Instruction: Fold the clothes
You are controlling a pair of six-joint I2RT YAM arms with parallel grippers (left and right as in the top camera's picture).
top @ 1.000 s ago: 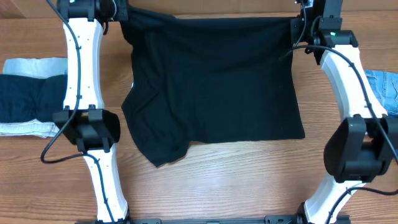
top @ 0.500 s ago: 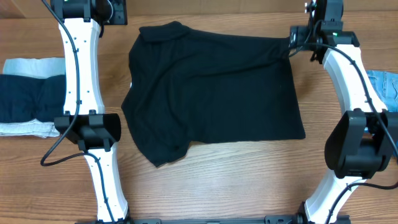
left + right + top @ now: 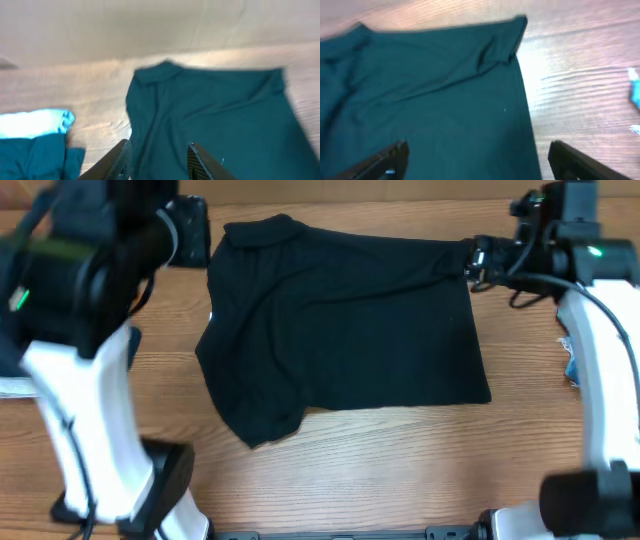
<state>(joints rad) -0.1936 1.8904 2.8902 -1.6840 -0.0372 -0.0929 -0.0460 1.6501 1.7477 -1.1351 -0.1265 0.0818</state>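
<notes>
The clothes in play are a large black shirt (image 3: 345,330) lying spread on the wooden table, collar (image 3: 262,228) at the far left. It looks teal in both wrist views. My left gripper (image 3: 160,147) hangs open above the shirt's (image 3: 220,125) left side with nothing between its fingers (image 3: 199,159). In the overhead view the left arm (image 3: 85,300) is raised and blurred. My right gripper (image 3: 480,152) is wide open over the shirt's (image 3: 430,100) right part, and overhead it sits by the far right corner (image 3: 480,262). Neither gripper holds cloth.
A pile of folded dark and pale garments (image 3: 32,145) lies left of the shirt, mostly hidden overhead by the left arm. A light-blue piece (image 3: 635,92) shows at the right edge (image 3: 570,365). Bare wood (image 3: 400,460) runs along the front of the table.
Both grippers have let go of the shirt's far edge and opened. The shirt has settled flat. The left arm has swung up towards the overhead camera, and the right arm has moved towards the front of the table.
</notes>
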